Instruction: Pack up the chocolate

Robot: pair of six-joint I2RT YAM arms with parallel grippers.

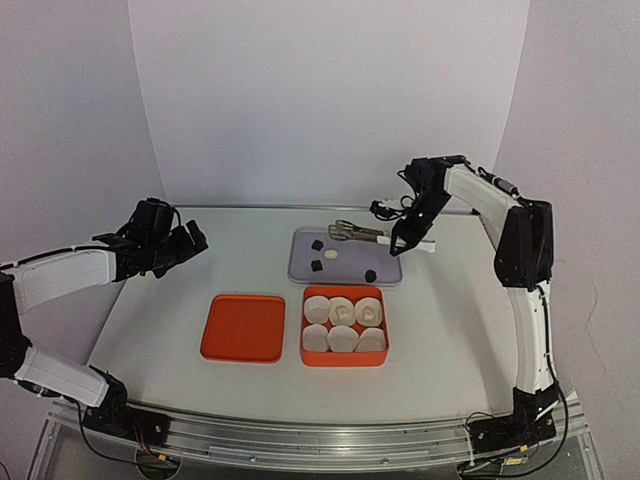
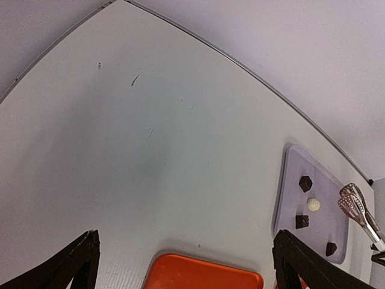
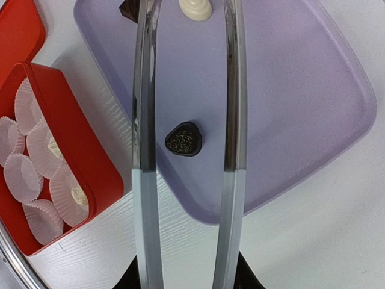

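- Left jaws wide apart, empty, above worktop (image 2: 150,150).
- Right jaws clamp metal tongs (image 3: 144,180); dark chocolate (image 3: 183,138) shows between the tong arms, on lilac tray (image 3: 289,108).

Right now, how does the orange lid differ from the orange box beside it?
The box has deep walls; the lid is shallow. The box holds six white paper cups; the lid holds nothing. The box sits just in front of the purple tray; the lid lies left of the box. Both are orange rounded squares, open side up on the table, close but apart.
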